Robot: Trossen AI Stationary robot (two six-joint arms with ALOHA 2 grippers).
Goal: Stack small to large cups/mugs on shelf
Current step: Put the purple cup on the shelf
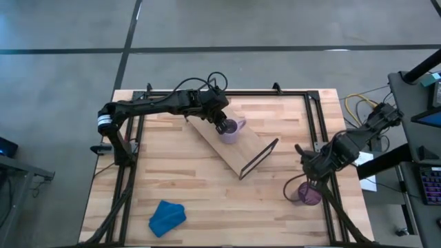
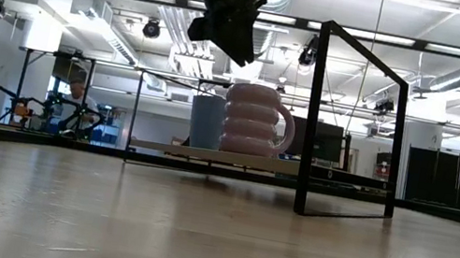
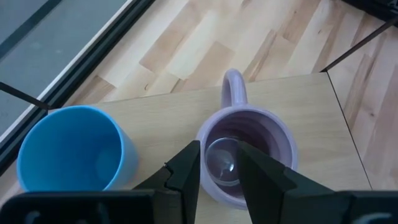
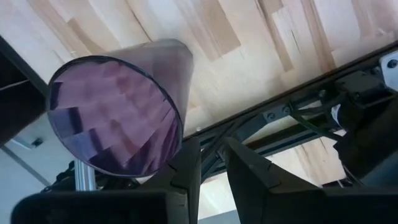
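Observation:
The shelf (image 1: 238, 153) lies at a slant on the table's far middle. On it stand the pale-lilac mug (image 1: 231, 131) (image 3: 249, 146) and, beside it, the light-blue cup (image 3: 68, 152) (image 2: 206, 120), both upright on their bases. My left gripper (image 3: 219, 169) (image 2: 240, 53) hovers clear above the mug's mouth, its fingers a little apart and touching nothing. My right gripper (image 4: 211, 168) (image 1: 306, 180) is at the table's right edge, part open near the dark-purple cup (image 4: 118, 106) (image 1: 309, 195). My right gripper holds nothing. Both its fingers are outside the cup. The cup stands upright on the table, its mouth turned toward the wrist camera.
A crumpled blue cloth (image 1: 167, 217) lies at the near left. Black rails (image 1: 320, 131) run along the table's sides, and the shelf's black wire leg (image 2: 354, 123) stands at its right end. Bare wood spreads between the shelf and the near edge.

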